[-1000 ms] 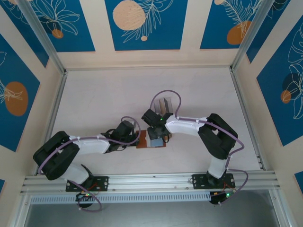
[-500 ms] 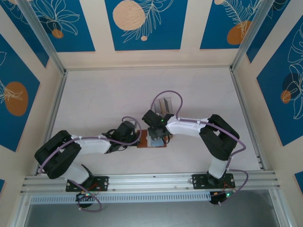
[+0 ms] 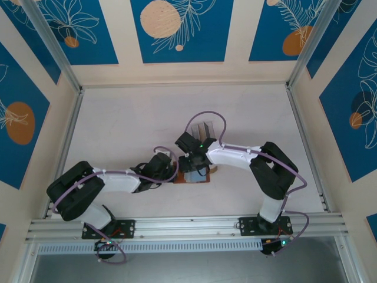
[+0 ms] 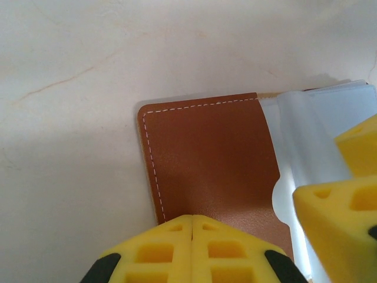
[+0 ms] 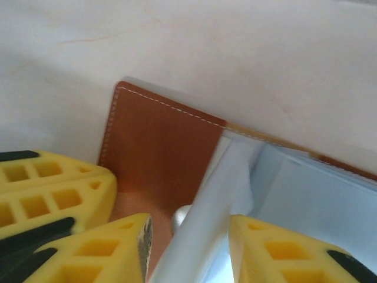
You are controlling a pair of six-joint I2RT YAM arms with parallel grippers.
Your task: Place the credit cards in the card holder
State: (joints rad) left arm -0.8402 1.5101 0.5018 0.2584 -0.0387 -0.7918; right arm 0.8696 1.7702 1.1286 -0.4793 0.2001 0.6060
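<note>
Mid-table, the holder point(image 3: 194, 177) lies open, and both arms are crowded in on it. The left gripper point(image 4: 192, 236), closed and empty, now sits on the brown flap point(image 4: 206, 159), pinning it. The right gripper point(image 5: 188, 236) has edged left. Its jaws stand part open around a pale sheet point(image 5: 203, 194); whether it's a card or a sleeve, or pinched at all, I cannot tell. Loading looks underway, not done.
</note>
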